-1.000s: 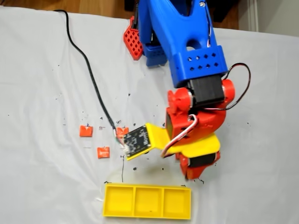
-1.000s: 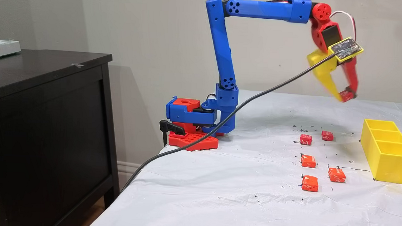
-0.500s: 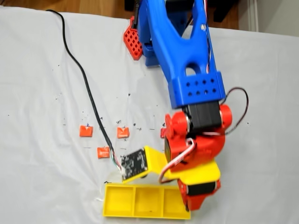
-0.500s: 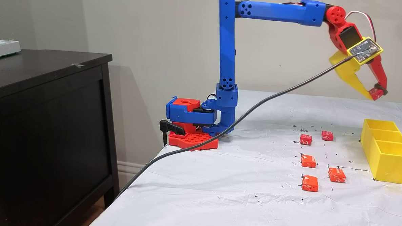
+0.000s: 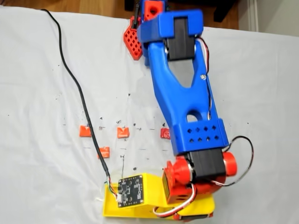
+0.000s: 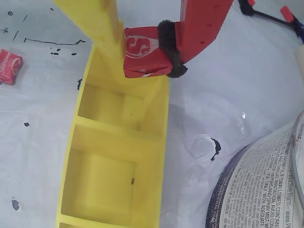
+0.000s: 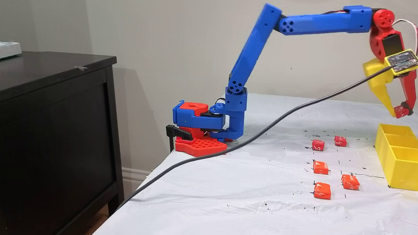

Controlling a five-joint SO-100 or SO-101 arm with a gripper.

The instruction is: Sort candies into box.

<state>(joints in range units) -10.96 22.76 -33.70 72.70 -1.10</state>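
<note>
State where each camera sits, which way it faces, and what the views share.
A fixed view: overhead, looking down on the cloth; blue arm covers part of the box.
Wrist view: on the gripper, looking down at the box; the fingers hold a candy.
Another fixed view: at the table's side, level, facing the wall; whole arm, gripper above the box.
Shared: box, loose candies.

Blue-linked arm [image 7: 322, 20], red wrist, pincer [image 7: 399, 112] with 1 yellow and 1 red finger.
</note>
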